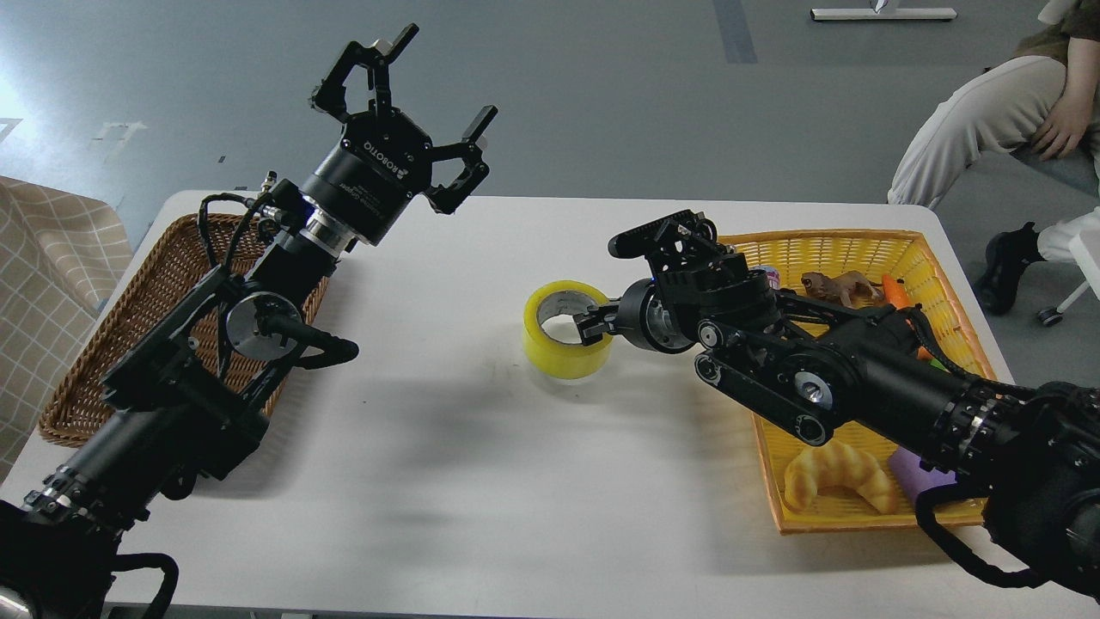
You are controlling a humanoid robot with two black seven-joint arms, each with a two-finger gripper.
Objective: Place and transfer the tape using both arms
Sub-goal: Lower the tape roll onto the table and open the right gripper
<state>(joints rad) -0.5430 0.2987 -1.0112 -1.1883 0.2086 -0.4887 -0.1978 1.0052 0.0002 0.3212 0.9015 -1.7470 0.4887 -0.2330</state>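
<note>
The wide roll of translucent yellow packing tape with a grey-brown cardboard core (pixel 565 330) sits near the middle of the white desk (pixel 481 447), its open core facing up and slightly toward the right. The black right tool (pixel 601 288) is at the roll's right side: its fingers reach into the core at the near rim. Whether they actually touch the rim I cannot tell. The right arm runs back from there across the yellow woven plastic basket (pixel 859 249) on the desk's right side, which holds a golden bread croissant (pixel 838 483) at its near end, a small brown animal figure (pixel 838 285) and an orange item (pixel 895 292) at its far end, and a purple object (pixel 915 471) partly hidden under the arm. The black left tool (pixel 412 99) marked "ROBOTIQ" is raised well apart from the roll, above the desk's far left edge, fingers splayed wide and empty. Beneath the left arm lies a brown wicker basket (pixel 163 284). A seated person (pixel 988 112) is at the upper right.
</note>
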